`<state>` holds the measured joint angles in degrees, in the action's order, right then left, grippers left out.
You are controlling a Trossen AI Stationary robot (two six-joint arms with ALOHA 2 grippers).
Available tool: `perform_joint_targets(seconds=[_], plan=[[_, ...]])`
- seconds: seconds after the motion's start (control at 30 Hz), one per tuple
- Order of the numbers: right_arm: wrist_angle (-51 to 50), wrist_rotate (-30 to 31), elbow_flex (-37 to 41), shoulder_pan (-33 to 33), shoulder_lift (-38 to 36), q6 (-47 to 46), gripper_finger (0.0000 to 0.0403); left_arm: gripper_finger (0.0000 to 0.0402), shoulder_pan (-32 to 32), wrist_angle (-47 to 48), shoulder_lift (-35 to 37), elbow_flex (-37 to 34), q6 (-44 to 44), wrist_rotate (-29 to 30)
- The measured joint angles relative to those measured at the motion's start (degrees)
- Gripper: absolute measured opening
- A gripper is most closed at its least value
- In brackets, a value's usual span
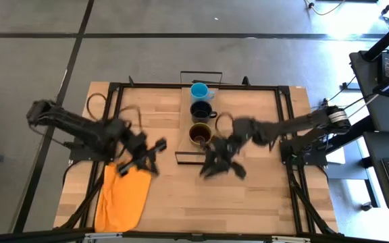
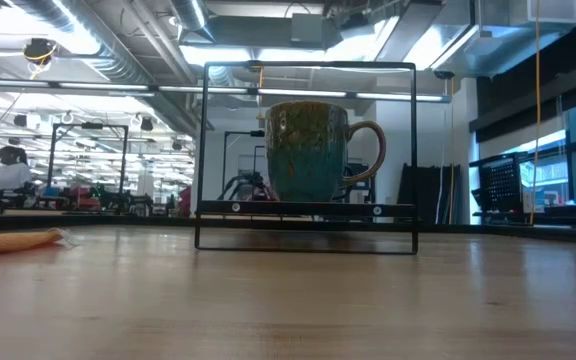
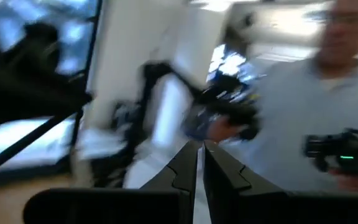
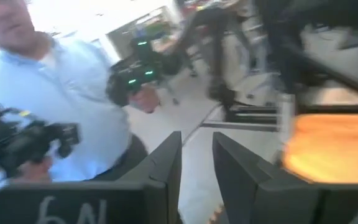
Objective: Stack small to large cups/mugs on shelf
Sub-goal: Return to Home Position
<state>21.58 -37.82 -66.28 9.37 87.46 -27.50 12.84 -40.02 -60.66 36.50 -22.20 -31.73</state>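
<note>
— Wood table (image 1: 262,196) sits low in the middle of my top screen. Want to hear what I see?

— Yes! Where are the cups?

— All three stand on the shelf (image 1: 184,121), in one line. The small blue cup (image 1: 198,90) is at one end of the shelf. The black cup (image 1: 201,111) is in the middle. The olive cup (image 1: 199,134) is at the other end. They stand side by side, not one inside another.

— And from down low?

— My low camera looks along the shelf, so the olive cup hides the two behind it. It stands upright on the plank, inside the thin black wire frame (image 2: 206,150).

— Where are your claws?

— The right gripper (image 4: 197,138) hangs just past the olive-cup end of the shelf, apart from the cup. Its fingers (image 4: 235,171) are a little apart, and I see floor between them. The left gripper (image 3: 200,146) is off to the left side of the shelf, well away from the cups, over the top edge of an orange cloth (image 1: 123,196). Its fingers (image 3: 182,171) are almost together, with only a thin slit between them. Both claws hold nothing.

— Is anyone in the room?

— A person (image 3: 303,118) in a light blue shirt stands beyond the table, with dark gadgets in both hands.
</note>
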Motion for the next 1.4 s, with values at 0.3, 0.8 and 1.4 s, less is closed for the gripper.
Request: perform_joint_targets(seconds=[0.3, 0.8, 1.4], plan=[[-20.68, 0.82, 2.3, -16.45, -15.96, 9.63, 0.0093, 0.0019, -28.42, 18.55, 16.09, -0.04, -1.25, 0.27], [-7.63, 11.85, 24.34, -15.39, -31.68, 10.26, 0.0093, 0.0019, -13.03, 20.55, 39.52, -16.22, 0.8, 29.92], [1.52, 12.67, 43.25, -15.67, -39.94, 7.13, 0.0093, 0.0019, -5.97, 15.35, 41.81, -28.66, -0.13, 33.84]])
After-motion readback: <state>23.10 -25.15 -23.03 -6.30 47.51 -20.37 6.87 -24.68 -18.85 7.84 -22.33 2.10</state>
